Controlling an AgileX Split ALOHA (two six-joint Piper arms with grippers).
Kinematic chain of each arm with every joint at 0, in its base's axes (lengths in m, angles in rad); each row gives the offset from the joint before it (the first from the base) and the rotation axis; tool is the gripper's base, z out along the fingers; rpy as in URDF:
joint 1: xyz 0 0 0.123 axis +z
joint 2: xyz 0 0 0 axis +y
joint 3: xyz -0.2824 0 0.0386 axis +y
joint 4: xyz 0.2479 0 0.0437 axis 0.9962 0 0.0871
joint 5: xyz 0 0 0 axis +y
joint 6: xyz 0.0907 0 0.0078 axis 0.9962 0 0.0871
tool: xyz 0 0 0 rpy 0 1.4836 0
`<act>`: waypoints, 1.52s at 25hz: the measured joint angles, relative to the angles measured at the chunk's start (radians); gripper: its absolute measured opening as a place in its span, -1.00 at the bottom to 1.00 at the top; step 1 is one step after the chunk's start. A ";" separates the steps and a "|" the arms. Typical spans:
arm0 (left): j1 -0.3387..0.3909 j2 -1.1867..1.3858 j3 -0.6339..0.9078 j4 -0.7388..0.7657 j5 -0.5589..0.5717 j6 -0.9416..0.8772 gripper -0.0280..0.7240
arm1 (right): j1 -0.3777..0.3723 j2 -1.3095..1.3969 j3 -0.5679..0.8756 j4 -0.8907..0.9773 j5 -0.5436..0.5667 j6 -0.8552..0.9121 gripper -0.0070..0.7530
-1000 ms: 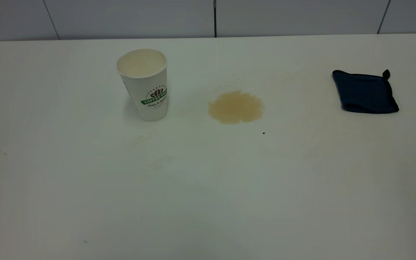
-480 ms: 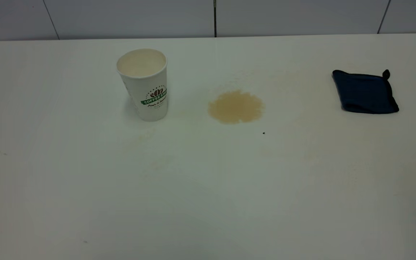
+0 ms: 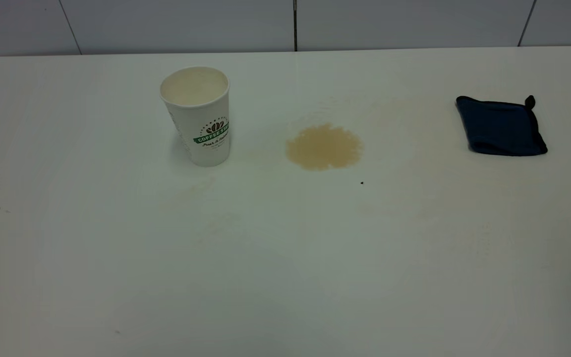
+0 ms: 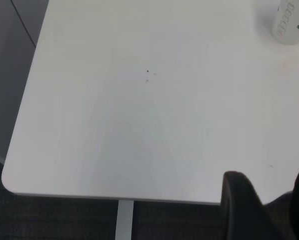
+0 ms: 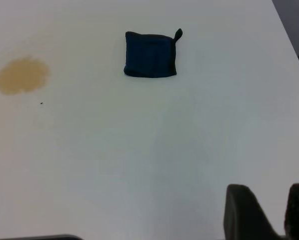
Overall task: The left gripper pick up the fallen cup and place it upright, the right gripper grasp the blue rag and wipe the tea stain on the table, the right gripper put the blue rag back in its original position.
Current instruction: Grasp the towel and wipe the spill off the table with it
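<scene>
Cup [image 3: 197, 115] is standing upright on the surface [image 3: 285, 258], well away from the left gripper [image 4: 267, 207], whose fingers [image 4: 242, 205] are sitting parted and grasping nothing just past the surface's near edge. The right gripper [image 5: 267, 212] is hanging over the near part of the surface, its fingers [image 5: 244, 210] also spread and holding nothing. Well beyond those fingers, the blue rag [image 5: 150, 54] is lying flat, loop at one corner. The tea stain [image 3: 324, 147], a roundish tan blot, is sitting between cup and rag, touching neither.
</scene>
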 joint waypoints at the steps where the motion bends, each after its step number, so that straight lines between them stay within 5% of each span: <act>1: 0.000 0.000 0.000 0.000 0.000 0.000 -0.19 | 0.000 0.000 0.000 0.000 0.000 0.000 -0.35; 30: 0.000 0.000 0.000 0.000 0.000 0.000 -0.19 | 0.000 0.000 -0.001 -0.027 -0.005 -0.045 -0.33; 33: 0.000 0.000 0.000 0.000 0.000 0.000 -0.19 | 0.000 0.028 -0.022 -0.030 -0.010 -0.067 -0.13; 38: 0.000 0.000 0.000 0.000 0.000 0.000 -0.19 | 0.000 0.277 -0.084 -0.047 -0.117 -0.078 0.56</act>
